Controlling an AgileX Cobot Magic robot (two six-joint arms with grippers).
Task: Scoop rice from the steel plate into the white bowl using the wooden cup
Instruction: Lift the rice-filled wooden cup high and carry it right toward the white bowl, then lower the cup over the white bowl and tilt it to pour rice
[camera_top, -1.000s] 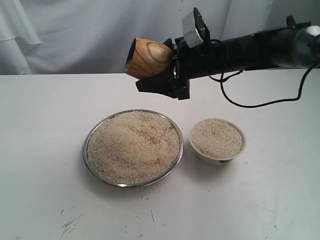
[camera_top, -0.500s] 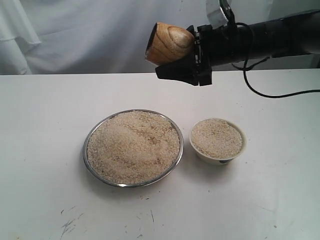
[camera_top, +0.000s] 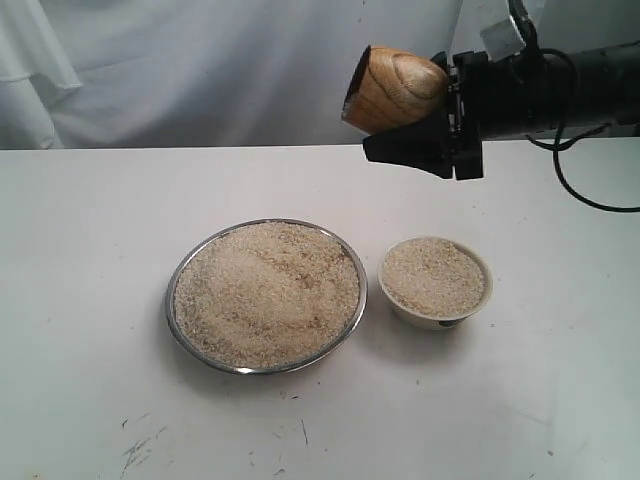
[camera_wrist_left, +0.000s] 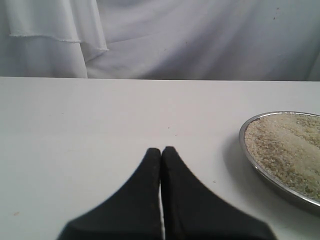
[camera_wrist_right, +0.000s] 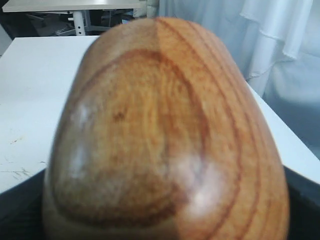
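Right wrist view: the wooden cup fills the frame, out of focus and cut by the bottom edge. It hides the right gripper's fingers save dark slivers at both lower corners.

Left wrist view: the steel plate and its rice run off the right edge. The left gripper is soft-focused, its base cut by the bottom edge.

Exterior view: the cup's mouth faces sideways, contents indeterminable. The right arm leaves the right edge.

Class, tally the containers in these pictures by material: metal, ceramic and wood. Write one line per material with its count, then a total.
Metal: 1, the steel plate
Ceramic: 1, the white bowl
Wood: 1, the wooden cup
Total: 3
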